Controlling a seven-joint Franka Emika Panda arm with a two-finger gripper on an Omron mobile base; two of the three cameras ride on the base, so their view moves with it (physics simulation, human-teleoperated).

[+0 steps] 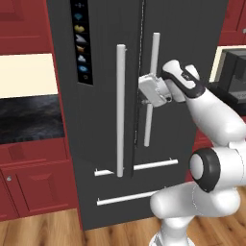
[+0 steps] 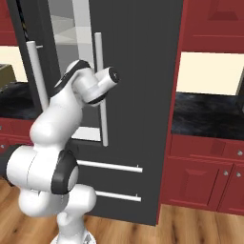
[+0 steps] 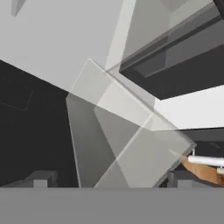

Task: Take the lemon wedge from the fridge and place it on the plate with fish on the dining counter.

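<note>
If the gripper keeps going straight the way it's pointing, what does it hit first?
Probably the fridge: the open gripper points into the gap between its doors, toward the white interior, though depth is unclear.

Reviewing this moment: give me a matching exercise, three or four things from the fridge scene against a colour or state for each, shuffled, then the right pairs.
Things:
1. fridge
2. claw
3. bar handles
4. wall cabinets

States or colours:
A. red
B. silver, upright
C. open, at the door seam
D. dark grey, one door ajar with white interior showing

Pairs: 1-D, 2-C, 3-B, 4-A
</note>
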